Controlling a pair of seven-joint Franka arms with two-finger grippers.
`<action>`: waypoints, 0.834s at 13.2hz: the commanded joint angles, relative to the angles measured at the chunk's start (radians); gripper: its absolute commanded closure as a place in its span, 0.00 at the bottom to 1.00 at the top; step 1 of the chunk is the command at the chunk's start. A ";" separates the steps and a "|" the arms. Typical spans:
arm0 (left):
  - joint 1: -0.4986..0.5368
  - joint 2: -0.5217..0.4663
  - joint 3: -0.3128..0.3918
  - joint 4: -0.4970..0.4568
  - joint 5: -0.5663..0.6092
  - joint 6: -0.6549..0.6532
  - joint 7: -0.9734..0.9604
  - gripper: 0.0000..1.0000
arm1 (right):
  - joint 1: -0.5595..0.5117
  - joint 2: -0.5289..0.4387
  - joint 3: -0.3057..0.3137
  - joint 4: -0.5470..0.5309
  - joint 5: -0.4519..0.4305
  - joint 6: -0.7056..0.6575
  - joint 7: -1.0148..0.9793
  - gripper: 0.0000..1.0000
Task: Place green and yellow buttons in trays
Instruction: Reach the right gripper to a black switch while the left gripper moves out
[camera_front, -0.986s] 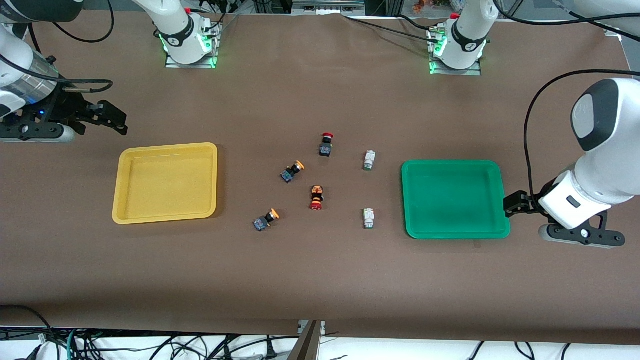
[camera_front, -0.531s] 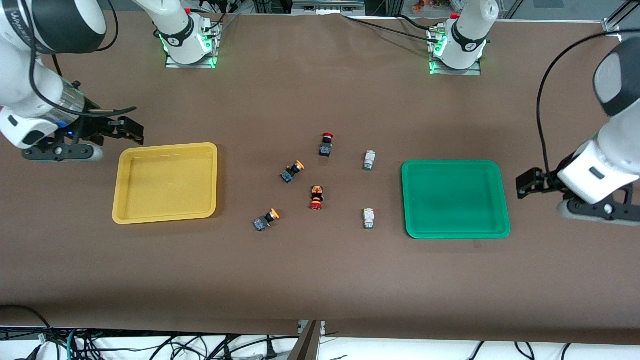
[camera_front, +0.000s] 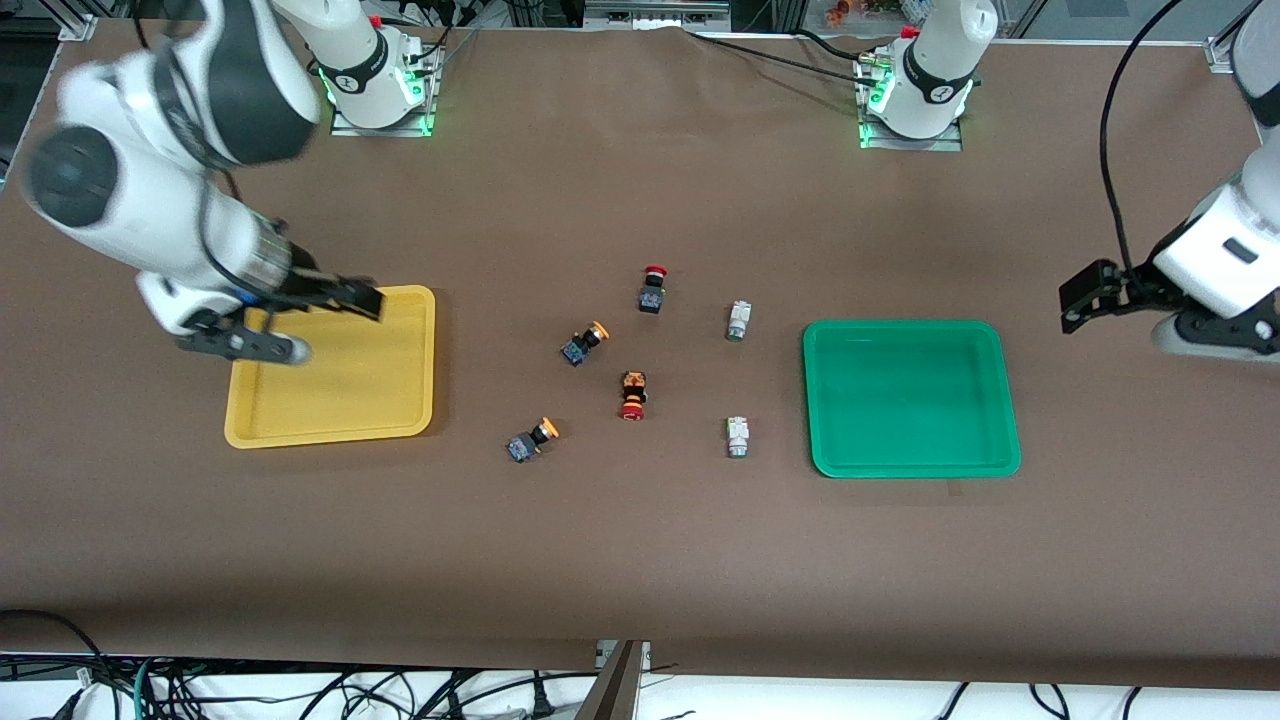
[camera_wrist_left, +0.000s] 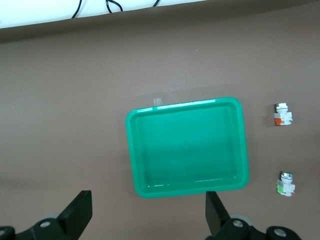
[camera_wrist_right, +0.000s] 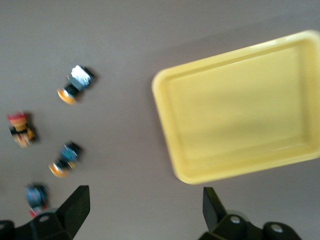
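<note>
Two orange-capped dark buttons (camera_front: 585, 344) (camera_front: 531, 441) lie at 3 o'clock of my right gripper (camera_front: 362, 300), jaws wide, empty, over the yellow plastic tray (camera_front: 330, 428); left gripper (camera_front: 1078, 308) likewise open and empty, waits.

The front camera sits high across the bench (camera_front: 640, 560), facing both arm bases and taking in the whole top. The left wrist camera looks straight down from well above the green tray (camera_wrist_left: 186, 147), two white buttons (camera_wrist_left: 283, 114) at its edge. The right wrist camera looks down on the yellow tray (camera_wrist_right: 235, 107) and the dark buttons (camera_wrist_right: 75, 82). Both trays also show from the front.
</note>
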 joint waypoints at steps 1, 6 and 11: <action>-0.008 -0.066 0.001 -0.040 0.009 -0.077 0.006 0.00 | 0.048 0.226 -0.003 0.139 0.059 0.126 0.281 0.00; -0.031 -0.017 -0.006 -0.066 0.006 -0.093 -0.004 0.00 | 0.104 0.527 -0.003 0.384 0.102 0.306 0.625 0.00; -0.086 0.144 -0.061 -0.073 -0.128 0.052 -0.261 0.00 | 0.150 0.610 -0.003 0.373 0.187 0.361 0.675 0.00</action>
